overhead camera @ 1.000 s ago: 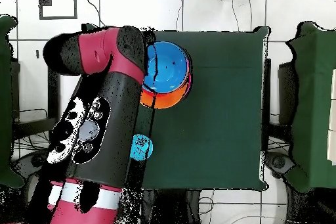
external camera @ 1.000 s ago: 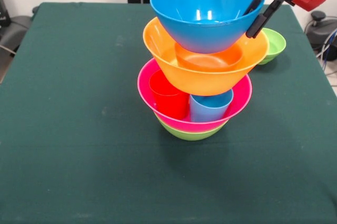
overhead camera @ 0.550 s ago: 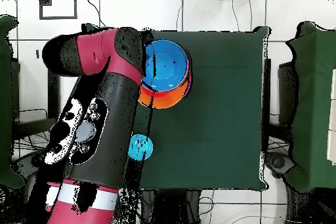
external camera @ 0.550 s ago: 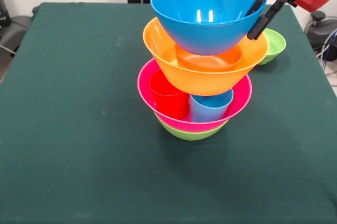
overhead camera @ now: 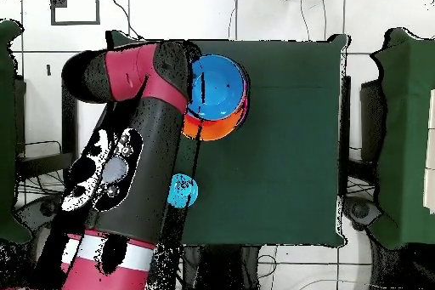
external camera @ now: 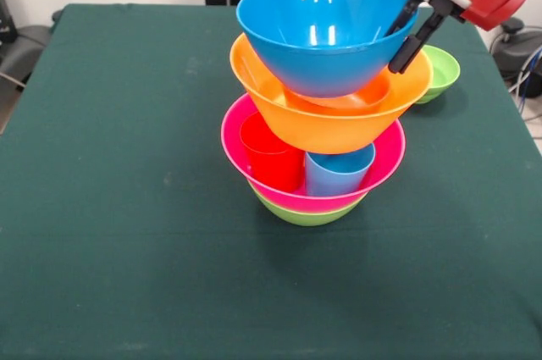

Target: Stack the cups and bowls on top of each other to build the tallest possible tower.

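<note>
The tower (external camera: 318,135) stands near the middle of the green desk (external camera: 118,207), toward its far right part in the front view. At the bottom a green bowl (external camera: 306,215) sits on the cloth, with a pink bowl (external camera: 383,161) nested in it. Inside the pink bowl stand a red cup (external camera: 271,155) and a light blue cup (external camera: 337,172), side by side and upright. An orange bowl (external camera: 330,123) rests on those cups, and a blue bowl (external camera: 318,34) is held just above it, tilted a little toward the left. The tool (external camera: 410,28) comes in from the upper right, its two dark fingers (external camera: 406,44) closed on the blue bowl's right rim, one inside the wall and one outside. A small green bowl (external camera: 440,72) lies on the desk behind the tower, to the right, partly hidden by the tool. In the overhead view the red and black arm (overhead camera: 127,159) covers the left side of the desk, the blue bowl (overhead camera: 217,88) shows beside it over the orange one, and the small green bowl (overhead camera: 183,190) sits well apart from the tower, near the desk's lower edge.
</note>
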Motion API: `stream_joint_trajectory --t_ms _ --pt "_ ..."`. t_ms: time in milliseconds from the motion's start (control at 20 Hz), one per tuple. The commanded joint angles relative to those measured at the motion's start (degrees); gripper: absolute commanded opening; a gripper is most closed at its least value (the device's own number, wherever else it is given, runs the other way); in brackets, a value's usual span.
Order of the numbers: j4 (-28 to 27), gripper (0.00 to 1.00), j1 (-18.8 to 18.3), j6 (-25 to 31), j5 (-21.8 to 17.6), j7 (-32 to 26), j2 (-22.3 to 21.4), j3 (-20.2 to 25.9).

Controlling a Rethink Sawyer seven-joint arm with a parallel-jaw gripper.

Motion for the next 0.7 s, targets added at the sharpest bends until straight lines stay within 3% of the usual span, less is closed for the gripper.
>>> stream_joint_trajectory --t_ms 50,700 --pt "5.55 0.0 1.27 -2.47 0.84 14.33 0.72 2.73" --pt "6.52 0.0 2.13 -2.37 1.48 14.07 0.67 2.41"
